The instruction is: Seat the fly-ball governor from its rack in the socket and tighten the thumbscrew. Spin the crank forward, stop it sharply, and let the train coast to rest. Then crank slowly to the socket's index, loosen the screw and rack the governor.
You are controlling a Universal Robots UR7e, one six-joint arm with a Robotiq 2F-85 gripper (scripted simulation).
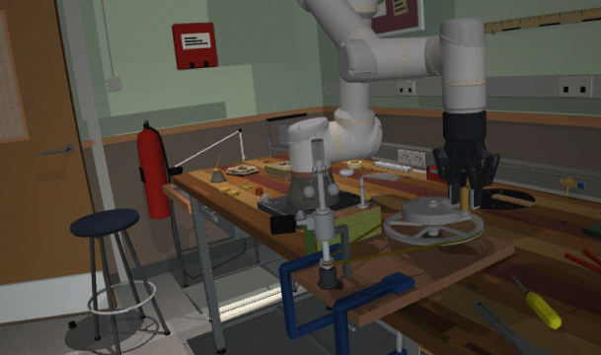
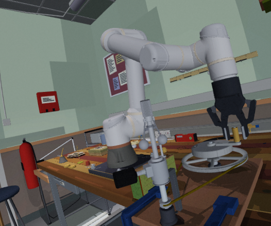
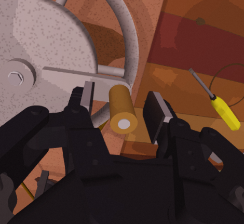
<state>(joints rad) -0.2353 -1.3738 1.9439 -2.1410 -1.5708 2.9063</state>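
My gripper (image 1: pixel 464 196) (image 2: pixel 235 134) (image 3: pixel 122 101) is open and holds nothing, with its fingers standing on either side of the upright yellow crank handle (image 1: pixel 464 197) (image 2: pixel 235 134) (image 3: pixel 122 109). The handle sits on an arm at the far rim of the grey spoked crank wheel (image 1: pixel 433 219) (image 2: pixel 214 154) (image 3: pixel 46 57). A thin yellow belt runs from the wheel to the governor (image 1: pixel 319 192) (image 2: pixel 152 139), which stands upright in its socket (image 1: pixel 324 229) (image 2: pixel 160 172) near the board's front corner, with the black thumbscrew knob (image 1: pixel 282 225) (image 2: pixel 125 178) at the socket's side.
Behind the board, the arm's base stands on the cluttered workbench. Blue clamps (image 1: pixel 329 301) hold the board at its front edge. A yellow-handled screwdriver (image 1: pixel 539 305) (image 3: pixel 220 107) and red pliers (image 1: pixel 591 264) lie on the bench to the right.
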